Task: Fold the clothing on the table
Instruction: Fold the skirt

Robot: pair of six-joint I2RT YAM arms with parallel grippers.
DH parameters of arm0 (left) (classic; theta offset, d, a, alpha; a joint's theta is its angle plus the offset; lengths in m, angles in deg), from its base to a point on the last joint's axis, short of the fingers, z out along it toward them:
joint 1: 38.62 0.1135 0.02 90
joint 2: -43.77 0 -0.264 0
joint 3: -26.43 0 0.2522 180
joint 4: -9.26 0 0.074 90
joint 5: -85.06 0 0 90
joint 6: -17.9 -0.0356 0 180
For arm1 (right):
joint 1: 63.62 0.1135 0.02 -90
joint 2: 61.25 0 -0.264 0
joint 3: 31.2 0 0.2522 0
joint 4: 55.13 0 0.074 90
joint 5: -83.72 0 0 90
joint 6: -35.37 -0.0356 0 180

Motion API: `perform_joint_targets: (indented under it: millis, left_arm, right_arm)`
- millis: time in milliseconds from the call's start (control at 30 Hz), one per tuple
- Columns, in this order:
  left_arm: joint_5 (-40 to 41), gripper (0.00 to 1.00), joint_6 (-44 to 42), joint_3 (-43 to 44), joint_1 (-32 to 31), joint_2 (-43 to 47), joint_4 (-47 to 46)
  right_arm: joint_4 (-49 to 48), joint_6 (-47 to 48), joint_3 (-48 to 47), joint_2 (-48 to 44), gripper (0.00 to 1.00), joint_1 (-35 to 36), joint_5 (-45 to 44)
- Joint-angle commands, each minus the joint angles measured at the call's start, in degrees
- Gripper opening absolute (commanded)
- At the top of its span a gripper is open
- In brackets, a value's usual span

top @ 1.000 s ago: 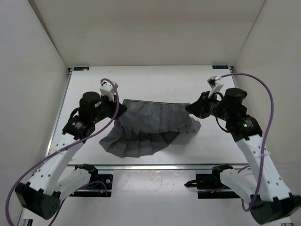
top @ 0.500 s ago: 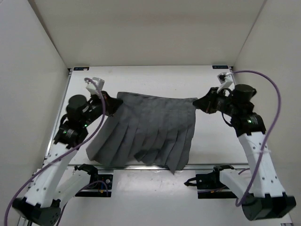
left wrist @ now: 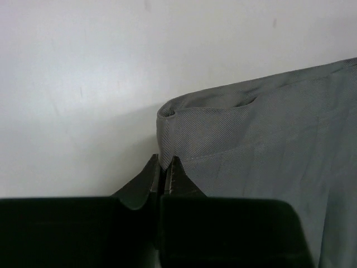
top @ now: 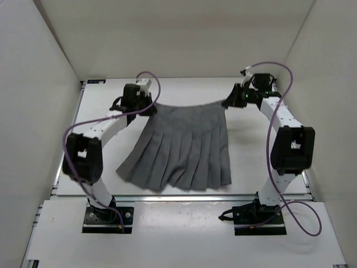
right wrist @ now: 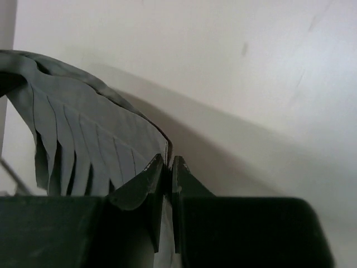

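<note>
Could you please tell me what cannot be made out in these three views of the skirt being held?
- Top view: how the left pincer and right pincer grip the skirt; too small there.
- Left wrist view: most of the skirt, cut by the right edge and covered by the pincer's dark body.
- Right wrist view: part of the skirt, cut off at the left edge.
- All views: the skirt's underside.

Left claw point(left wrist: 165, 167) clamped on skirt point(left wrist: 268, 139) waistband corner, white table point(left wrist: 83, 84).

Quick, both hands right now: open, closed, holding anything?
Left hand: closed, pinching one waistband corner of the skirt.
Right hand: closed, pinching the skirt's other waistband corner.
</note>
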Motion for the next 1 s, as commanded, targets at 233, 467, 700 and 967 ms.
perform_joint_targets:
  millis: [233, 467, 700, 967]
  left_arm:
    - [4.5, 0.0, -7.3, 40.4, -1.3, -11.3, 2.8]
    - [7.2, 0.0, -6.1, 9.6, -4.5, 14.0, -6.1]
    - [8.1, 0.0, 3.5, -20.8, -11.2, 45.5, 5.9]
    - [3.7, 0.0, 10.4, -29.5, -2.9, 52.1, 10.4]
  right_arm:
    - [1.6, 3.2, -39.6, 8.8, 0.0, -3.0, 0.1]
    - [4.9, 12.8, -13.2, -17.5, 0.01, 4.4, -12.3]
    - [4.3, -2.5, 22.5, -44.6, 0.0, 11.2, -10.5]
    - [-1.2, -4.1, 31.2, -41.6, 0.0, 8.3, -5.2]
